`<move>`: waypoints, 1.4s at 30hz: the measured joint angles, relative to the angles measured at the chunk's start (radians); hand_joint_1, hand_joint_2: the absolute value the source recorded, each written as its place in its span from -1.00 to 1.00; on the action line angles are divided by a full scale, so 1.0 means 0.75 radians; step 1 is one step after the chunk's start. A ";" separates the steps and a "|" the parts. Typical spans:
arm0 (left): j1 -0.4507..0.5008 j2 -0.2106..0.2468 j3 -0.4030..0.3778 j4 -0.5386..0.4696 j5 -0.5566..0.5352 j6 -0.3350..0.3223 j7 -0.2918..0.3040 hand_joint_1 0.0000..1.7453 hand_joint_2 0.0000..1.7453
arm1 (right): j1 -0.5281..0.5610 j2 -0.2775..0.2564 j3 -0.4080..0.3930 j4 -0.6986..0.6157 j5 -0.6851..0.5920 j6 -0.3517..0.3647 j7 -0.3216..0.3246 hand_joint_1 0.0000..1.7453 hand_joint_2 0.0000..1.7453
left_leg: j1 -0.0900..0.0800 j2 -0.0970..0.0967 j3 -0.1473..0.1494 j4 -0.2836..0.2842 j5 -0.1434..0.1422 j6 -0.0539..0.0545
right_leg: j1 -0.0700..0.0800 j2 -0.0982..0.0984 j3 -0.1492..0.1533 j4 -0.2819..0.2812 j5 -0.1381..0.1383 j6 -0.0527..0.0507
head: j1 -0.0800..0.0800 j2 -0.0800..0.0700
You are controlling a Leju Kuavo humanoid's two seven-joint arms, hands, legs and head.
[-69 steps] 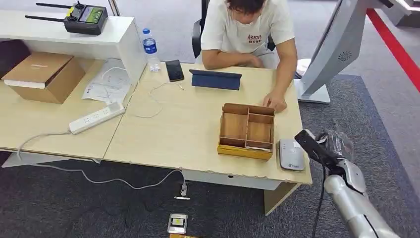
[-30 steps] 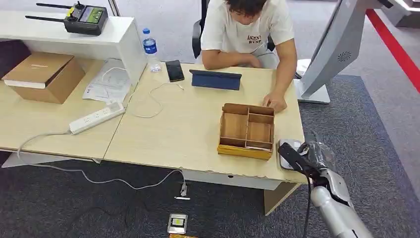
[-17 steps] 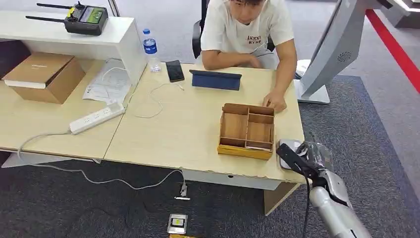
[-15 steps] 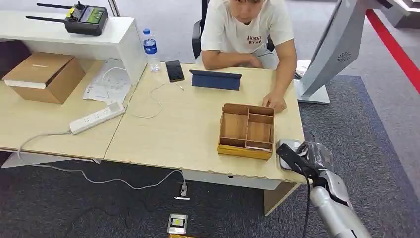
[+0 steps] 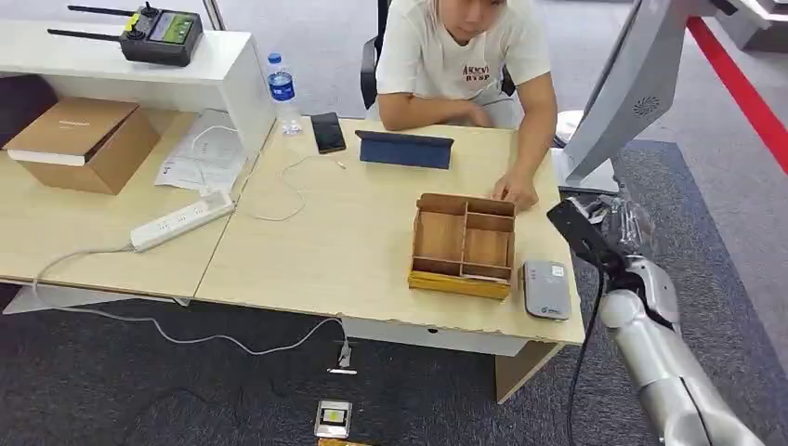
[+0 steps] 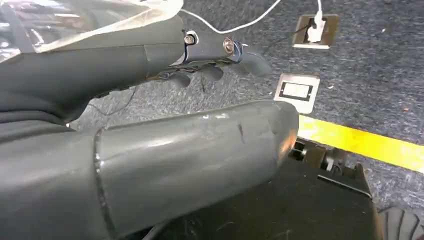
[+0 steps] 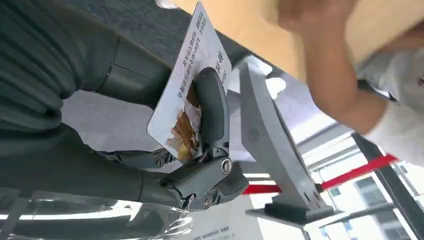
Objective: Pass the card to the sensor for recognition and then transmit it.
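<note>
My right hand (image 5: 606, 234) hangs in the air just off the table's right edge, level with the wooden box (image 5: 462, 244). In the right wrist view it pinches a white printed card (image 7: 186, 87) between the thumb and a dark finger (image 7: 212, 112). The grey card sensor (image 5: 546, 289) lies flat on the table near the front right corner, nearer me than the hand and uncovered. My left hand (image 6: 215, 55) hangs low over the carpet with its fingers loosely apart, holding nothing.
A person sits at the far side with one hand (image 5: 517, 192) resting beside the box. A tablet case (image 5: 405, 150), phone (image 5: 327, 132), bottle (image 5: 282, 91) and power strip (image 5: 181, 221) lie further left. A grey stand (image 5: 621, 93) rises behind my right hand.
My right hand came down over the sensor with the card, then rose and swung back and to the right; the sensor is uncovered again. The person's head moved slightly.
</note>
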 joint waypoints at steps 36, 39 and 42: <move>-0.004 0.032 -0.153 -0.001 -0.082 -0.024 -0.097 -1.00 -1.00 | -0.528 0.194 0.082 0.356 0.263 0.292 0.122 1.00 1.00 | 0.000 0.000 -0.003 0.000 0.000 0.000 | 0.000 0.000 -0.003 0.001 0.000 0.000 | 0.001 0.000; -0.005 0.032 -0.153 -0.001 -0.077 -0.024 -0.097 -1.00 -1.00 | -0.545 0.209 0.091 0.372 0.260 0.296 0.132 1.00 1.00 | 0.000 0.000 -0.003 0.000 0.000 0.000 | 0.000 0.000 -0.003 0.001 0.000 0.000 | 0.000 0.000; -0.004 0.032 -0.153 -0.001 -0.073 -0.024 -0.096 -1.00 -1.00 | -0.553 0.219 0.094 0.385 0.257 0.295 0.132 1.00 1.00 | 0.000 0.000 -0.003 0.000 0.000 0.000 | 0.000 0.000 -0.003 0.001 0.000 0.000 | 0.000 0.000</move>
